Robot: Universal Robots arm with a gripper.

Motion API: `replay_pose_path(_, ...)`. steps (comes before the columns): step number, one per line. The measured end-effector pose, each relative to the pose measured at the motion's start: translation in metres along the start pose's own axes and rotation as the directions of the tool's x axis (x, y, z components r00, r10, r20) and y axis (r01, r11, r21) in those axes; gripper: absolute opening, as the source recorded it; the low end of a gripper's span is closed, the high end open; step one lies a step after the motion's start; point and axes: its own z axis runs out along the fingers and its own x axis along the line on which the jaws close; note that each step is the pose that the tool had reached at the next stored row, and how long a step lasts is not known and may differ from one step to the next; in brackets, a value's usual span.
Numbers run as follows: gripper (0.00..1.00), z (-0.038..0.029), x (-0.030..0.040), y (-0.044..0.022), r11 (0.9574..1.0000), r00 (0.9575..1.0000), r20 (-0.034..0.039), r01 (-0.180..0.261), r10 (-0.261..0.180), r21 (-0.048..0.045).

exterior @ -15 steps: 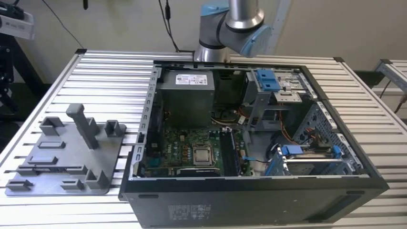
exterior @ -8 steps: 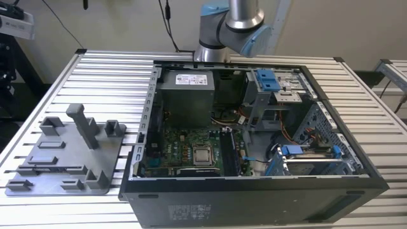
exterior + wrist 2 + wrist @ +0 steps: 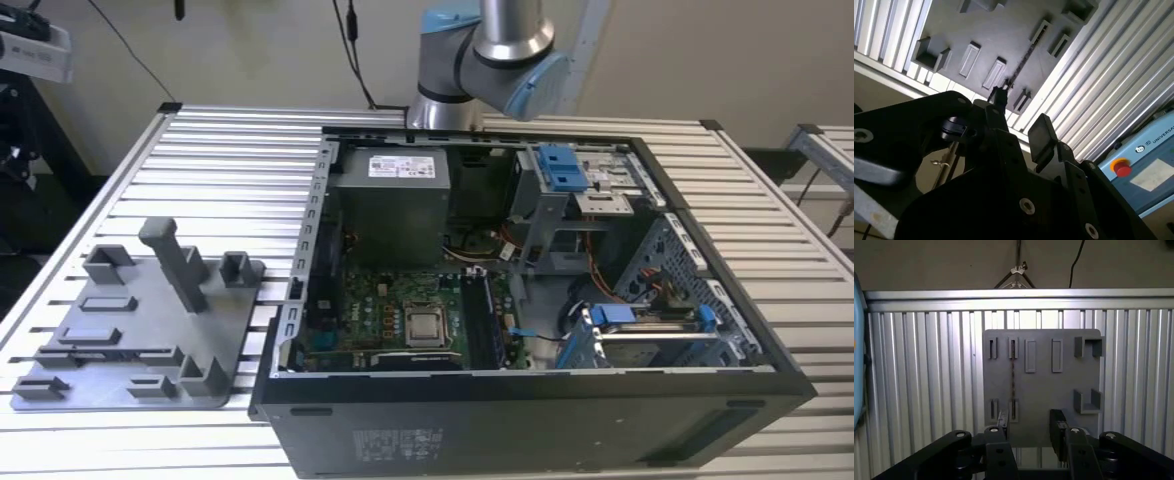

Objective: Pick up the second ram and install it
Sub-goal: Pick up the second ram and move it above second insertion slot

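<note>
Second ram (image 3: 1013, 376), first wrist view: a thin dark strip seen edge-on, standing in the grey tray (image 3: 1044, 390). It runs between two pairs of slotted holders. The tray lies flat on the slatted table (image 3: 919, 380). The gripper (image 3: 1030, 427) hangs over the tray's near edge with its jaws apart and nothing between them. One finger (image 3: 1003, 421) lines up with the strip's near end; contact cannot be judged.

Second wrist view: the second ram (image 3: 1021, 62) shows as a narrow dark line across the grey tray (image 3: 999, 30). Its near end lies just at one fingertip (image 3: 999, 96) of the gripper (image 3: 1020, 112). The jaws stand apart and empty. A red button (image 3: 1122, 168) sits on a blue-grey box beyond the table's edge.

Exterior view: the grey tray (image 3: 160, 320), with its upright pegs, lies on the table (image 3: 227, 180). It is just beside the open computer case (image 3: 534, 400), on the exterior view's left. The motherboard (image 3: 387, 320) is exposed inside the case. The arm (image 3: 487, 50) rises behind the case. The strip can be made out on the tray from this camera.
</note>
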Motion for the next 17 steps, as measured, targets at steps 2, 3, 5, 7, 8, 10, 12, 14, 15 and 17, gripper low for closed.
replay_pose_path(2,0.46,0.0,0.0,0.0,1.0,1.0,0.0,0.0,0.0,0.0)
replay_pose_path(3,0.46,0.0,0.0,0.0,1.0,1.0,0.0,0.0,0.0,0.0)
replay_pose_path(5,0.46,0.0,0.0,0.0,1.0,1.0,0.0,0.0,0.0,0.0)
replay_pose_path(7,0.46,0.0,0.0,0.0,1.0,1.0,0.0,0.0,0.0,0.0)
replay_pose_path(8,0.46,0.0003,0.0002,0.0,1.0,1.0,0.0028,0.0,0.0,0.0)
replay_pose_path(10,0.46,0.0004,0.0008,0.0,1.0,0.9997,0.0224,0.0,0.0,-0.0037)
replay_pose_path(12,0.46,0.0007,0.0016,-0.0002,1.0,0.9991,0.0422,0.001,0.0,-0.0086)
replay_pose_path(14,0.46,0.0021,0.0023,-0.0005,0.9999,0.9989,0.0479,0.001,0.0,-0.0141)
replay_pose_path(15,0.46,0.003,0.0023,-0.0006,0.9998,0.9989,0.0477,0.001,0.0,-0.0186)
replay_pose_path(17,0.46,0.0054,0.0023,-0.0007,0.9998,0.9989,0.0474,0.001,0.0,-0.0213)
